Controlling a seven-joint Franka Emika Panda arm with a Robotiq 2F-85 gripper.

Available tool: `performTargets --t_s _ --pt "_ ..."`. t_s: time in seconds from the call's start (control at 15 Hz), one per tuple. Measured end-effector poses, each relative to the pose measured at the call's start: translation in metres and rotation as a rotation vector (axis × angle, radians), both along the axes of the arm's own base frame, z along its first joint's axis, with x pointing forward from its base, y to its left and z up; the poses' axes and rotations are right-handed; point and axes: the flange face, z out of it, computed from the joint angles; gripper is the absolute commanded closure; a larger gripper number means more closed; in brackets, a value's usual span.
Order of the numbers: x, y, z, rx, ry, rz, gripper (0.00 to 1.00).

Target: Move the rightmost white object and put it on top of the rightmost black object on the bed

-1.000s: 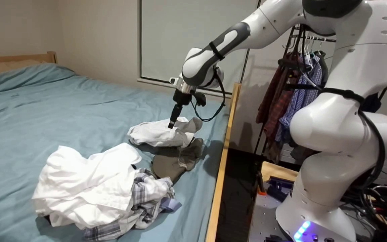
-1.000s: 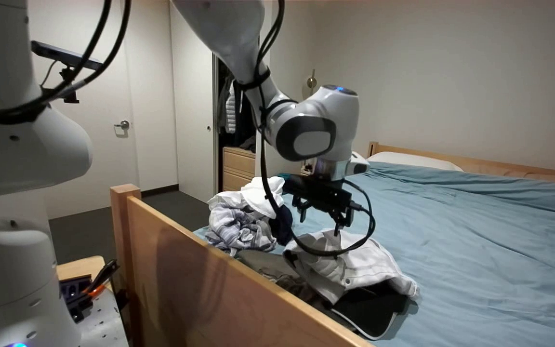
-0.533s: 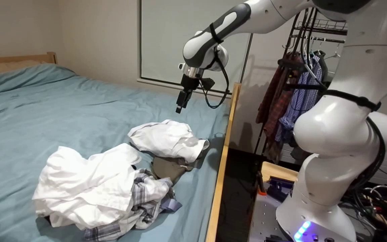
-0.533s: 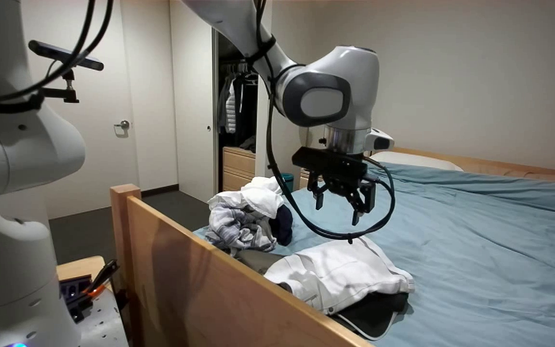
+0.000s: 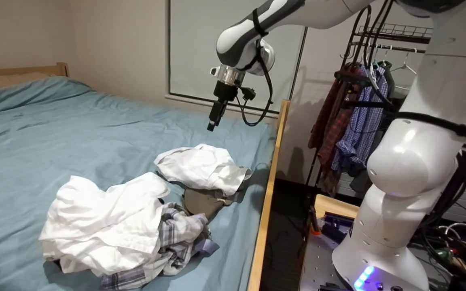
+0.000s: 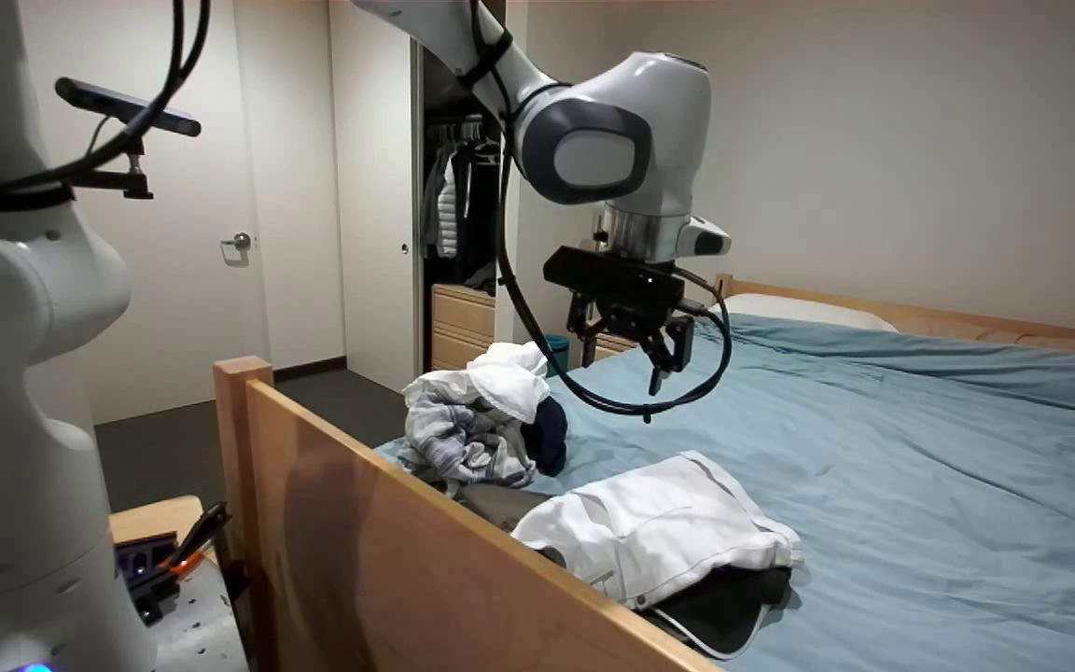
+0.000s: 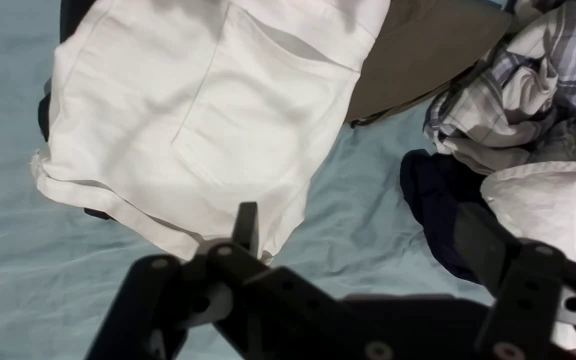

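White garment point(image 6: 654, 532) lies spread over the black item point(image 6: 733, 602), at right in an exterior view, black showing from beneath its near edge and one side overlapping the brown item point(image 5: 200, 201). Above, the gripper point(image 6: 621, 370) hangs with its jaws well apart, holding nothing and touching neither piece. The placement looks complete, so the chief hazard would be further handling: any pinch at the hem could take black along with white and drag the pair askew. Because the garment also laps over the brown item, a tug that way could slide it off its mark. The cable point(image 6: 647, 409), looping beside the gripper, might catch a fold should the gripper dip. The board point(image 6: 388, 560), hiding part of the pair in an exterior view, leaves the near side hard to judge and could take a knock from a low sweep. At near left in an exterior view, the white pile point(image 5: 107, 218), much the same colour, could draw a mistaken grasp.
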Motion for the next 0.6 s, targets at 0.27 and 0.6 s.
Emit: performTargets --t_s 0.27,0.6 --pt "0.002 0.001 0.000 -0.004 -0.017 0.003 0.00" --pt "-0.006 0.049 -0.018 0.053 0.148 0.151 0.00"
